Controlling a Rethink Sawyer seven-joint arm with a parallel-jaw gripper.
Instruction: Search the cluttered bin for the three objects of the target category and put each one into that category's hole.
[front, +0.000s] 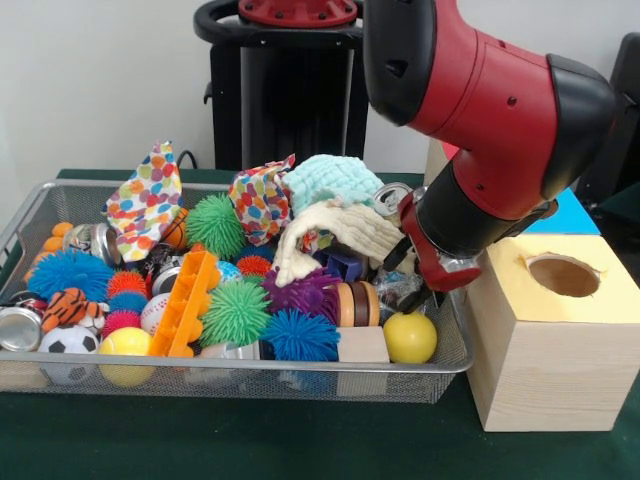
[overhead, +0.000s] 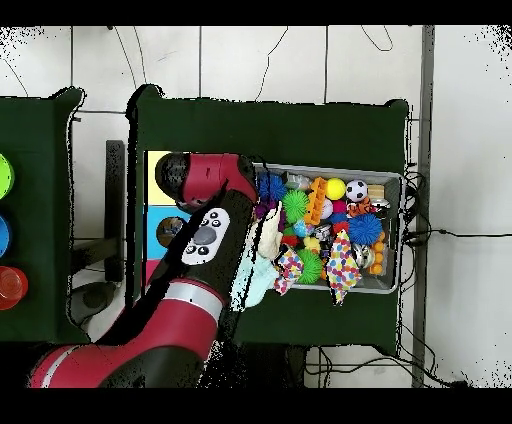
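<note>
One red and black arm (front: 500, 120) filled the upper right of the front view, bending down so that its gripper (front: 425, 283) sat low at the right end of the wire bin (front: 250, 375); the gripper stood wide open and held nothing, its tips just above the clutter. The bin lay on a dark green table (front: 300, 440) and was packed full. Just beside its right end stood a wooden box (front: 545, 370) with a yellow top and a round hole (front: 565, 275). In the bin, cloths were heaped at the back: a mint-green one (front: 335, 180), a cream one (front: 335, 235) draped below it, and two spotted ones (front: 148, 200). Spiky balls lay through the middle, green (front: 236, 312), blue (front: 300, 337) and purple (front: 300, 292) among them. An orange plastic tray (front: 185, 305) leaned on edge left of centre. A yellow ball (front: 410, 338) rested in the front right corner, near the gripper, with a wooden block (front: 362, 345) just beside it. A soccer ball (front: 68, 342) and a metal can (front: 20, 328) sat at the left end.
</note>
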